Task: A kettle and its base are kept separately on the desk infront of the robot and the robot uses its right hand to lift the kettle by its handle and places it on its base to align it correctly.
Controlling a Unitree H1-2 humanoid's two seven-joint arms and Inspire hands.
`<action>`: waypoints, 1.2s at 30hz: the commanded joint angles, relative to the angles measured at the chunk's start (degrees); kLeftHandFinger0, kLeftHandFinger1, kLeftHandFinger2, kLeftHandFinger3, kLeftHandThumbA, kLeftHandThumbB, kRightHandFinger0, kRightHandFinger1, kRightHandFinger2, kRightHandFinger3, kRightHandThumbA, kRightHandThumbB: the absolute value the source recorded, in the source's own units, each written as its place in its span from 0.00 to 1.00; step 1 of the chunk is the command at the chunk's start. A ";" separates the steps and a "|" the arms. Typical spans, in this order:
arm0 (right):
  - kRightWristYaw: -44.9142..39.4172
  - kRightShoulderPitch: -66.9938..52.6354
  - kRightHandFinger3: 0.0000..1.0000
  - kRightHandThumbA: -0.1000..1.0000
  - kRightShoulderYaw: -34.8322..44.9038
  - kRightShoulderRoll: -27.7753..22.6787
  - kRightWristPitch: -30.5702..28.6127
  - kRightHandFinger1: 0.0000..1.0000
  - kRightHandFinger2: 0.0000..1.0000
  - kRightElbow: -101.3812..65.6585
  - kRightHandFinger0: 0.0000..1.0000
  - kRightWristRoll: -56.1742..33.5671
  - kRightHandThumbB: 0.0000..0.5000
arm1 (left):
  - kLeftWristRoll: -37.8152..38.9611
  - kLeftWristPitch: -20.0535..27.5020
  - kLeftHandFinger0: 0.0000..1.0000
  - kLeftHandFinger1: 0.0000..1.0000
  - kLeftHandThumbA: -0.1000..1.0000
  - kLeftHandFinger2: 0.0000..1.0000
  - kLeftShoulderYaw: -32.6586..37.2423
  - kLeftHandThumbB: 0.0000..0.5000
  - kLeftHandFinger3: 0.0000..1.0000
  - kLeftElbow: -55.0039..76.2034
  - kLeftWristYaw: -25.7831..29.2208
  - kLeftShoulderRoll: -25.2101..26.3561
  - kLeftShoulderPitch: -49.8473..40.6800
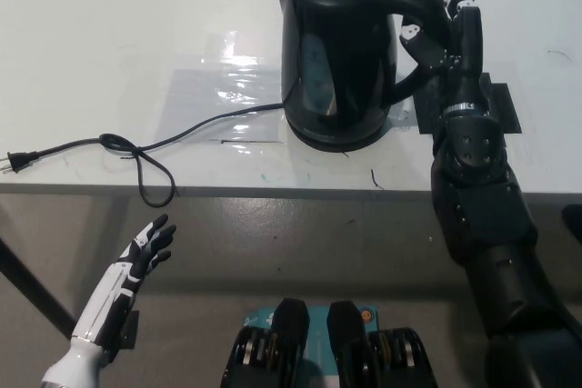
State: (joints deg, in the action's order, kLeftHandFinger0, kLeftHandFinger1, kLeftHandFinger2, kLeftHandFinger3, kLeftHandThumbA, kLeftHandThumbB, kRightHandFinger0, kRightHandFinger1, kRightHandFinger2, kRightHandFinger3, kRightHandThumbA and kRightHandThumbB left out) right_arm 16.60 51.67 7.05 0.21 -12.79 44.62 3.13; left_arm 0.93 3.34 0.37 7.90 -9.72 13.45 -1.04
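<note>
The black kettle (pixel 336 43) stands upright on its round black base (pixel 335 141) on the white desk (pixel 109 34), right of centre. My black right hand (pixel 443 20) is at the kettle's handle (pixel 409 2) from the right, fingers curled over its top and thumb inside the loop, shut on it. The base's black cord (pixel 182 134) runs left to a plug (pixel 15 163) near the desk's front edge. My white left hand (pixel 147 252) rests open, low at the left, below the desk edge.
A black taped patch (pixel 502 104) lies on the desk under my right wrist. A shiny clear film (pixel 223 88) covers the desk left of the base. The desk's front edge (pixel 273 190) crosses the picture's middle.
</note>
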 commanded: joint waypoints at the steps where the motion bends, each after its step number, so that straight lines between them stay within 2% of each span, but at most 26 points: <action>1: 1.09 0.69 0.69 0.00 -0.36 0.33 -2.71 0.24 0.61 -3.34 0.00 0.22 0.26 | 0.35 0.40 1.00 1.00 1.00 1.00 -0.12 0.25 1.00 1.39 -1.01 1.27 1.28; 8: 1.45 -0.45 0.70 0.00 -1.31 0.31 -2.41 0.25 0.61 -5.12 0.00 1.32 0.24 | -0.16 0.60 1.00 1.00 1.00 1.00 -0.08 0.24 1.00 1.08 -0.82 1.36 1.63; 11: 1.41 -0.15 0.69 0.00 -1.22 0.12 -2.60 0.25 0.61 -4.42 0.00 0.98 0.26 | -0.31 0.76 1.00 1.00 1.00 1.00 -0.08 0.25 1.00 1.06 -0.76 1.38 1.81; 12: 1.47 -0.13 0.73 0.00 -1.24 0.09 -2.48 0.30 0.65 -4.29 0.03 0.99 0.31 | -0.07 0.51 1.00 1.00 1.00 1.00 -0.13 0.25 1.00 1.17 -0.85 1.41 1.84; 13: 0.99 -0.22 0.89 0.07 -1.20 0.05 -2.17 0.45 0.84 -4.45 0.17 0.62 0.39 | 0.04 0.44 1.00 1.00 1.00 1.00 -0.17 0.24 1.00 1.16 -0.88 1.43 1.96; 14: -1.31 -0.51 1.00 0.28 -1.02 -0.03 -1.93 0.75 1.00 -5.08 0.46 -1.15 0.62 | 0.09 0.44 1.00 1.00 1.00 1.00 -0.20 0.25 1.00 1.06 -0.85 1.41 2.14; 15: -3.01 -0.69 1.00 0.34 -0.94 -0.10 -1.87 0.79 1.00 -5.43 0.54 -2.40 0.61 | 0.10 0.47 1.00 1.00 1.00 1.00 -0.22 0.25 1.00 0.99 -0.82 1.39 2.23; 16: -7.13 -1.20 1.00 0.49 -1.47 -0.60 -1.88 1.00 1.00 -5.88 0.80 -4.38 0.87 | 0.13 0.46 1.00 1.00 1.00 1.00 -0.23 0.27 1.00 1.02 -0.81 1.38 2.20; 17: -12.11 -1.77 1.00 0.60 -2.59 -1.54 -1.98 1.00 1.00 -5.95 1.00 -5.93 0.93 | 0.08 0.42 1.00 1.00 1.00 1.00 -0.22 0.28 1.00 1.10 -0.83 1.42 1.97; 18: -13.96 -1.86 1.00 0.70 -3.36 -2.21 -1.69 1.00 1.00 -5.70 1.00 -5.82 1.00 | 0.14 0.43 1.00 1.00 1.00 1.00 -0.22 0.27 1.00 1.13 -0.89 1.47 1.89; 21: -16.99 -1.90 1.00 0.79 -4.67 -3.71 -1.30 1.00 1.00 -6.16 1.00 -5.89 1.00 | 0.02 0.98 1.00 1.00 1.00 1.00 -0.16 0.22 1.00 0.84 -0.89 1.46 2.13; 25: -19.60 -1.13 1.00 0.82 -4.51 -4.48 -2.72 1.00 1.00 -5.64 1.00 -7.76 1.00 | -0.12 1.32 1.00 1.00 1.00 1.00 -0.21 0.24 1.00 0.52 -0.76 1.45 2.14; 30: -22.79 -1.07 1.00 0.79 -2.91 -4.58 -2.07 1.00 1.00 -6.88 1.00 -11.84 1.00 | 0.28 1.04 1.00 1.00 1.00 1.00 -0.21 0.24 1.00 0.62 -0.93 1.41 2.17; 36: -24.90 -1.27 1.00 0.80 -1.87 -4.74 -1.46 1.00 1.00 -8.87 1.00 -14.66 1.00 | 0.32 0.75 1.00 1.00 1.00 1.00 -0.27 0.23 1.00 0.93 -0.83 1.35 2.00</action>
State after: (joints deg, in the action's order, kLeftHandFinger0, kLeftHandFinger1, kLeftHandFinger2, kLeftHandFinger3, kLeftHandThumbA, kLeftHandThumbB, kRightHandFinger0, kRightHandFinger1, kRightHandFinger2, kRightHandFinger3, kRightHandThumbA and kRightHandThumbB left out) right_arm -3.20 47.80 4.40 -4.14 -12.94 39.09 -6.89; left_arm 0.91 3.36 0.33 7.77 -9.73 13.67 0.35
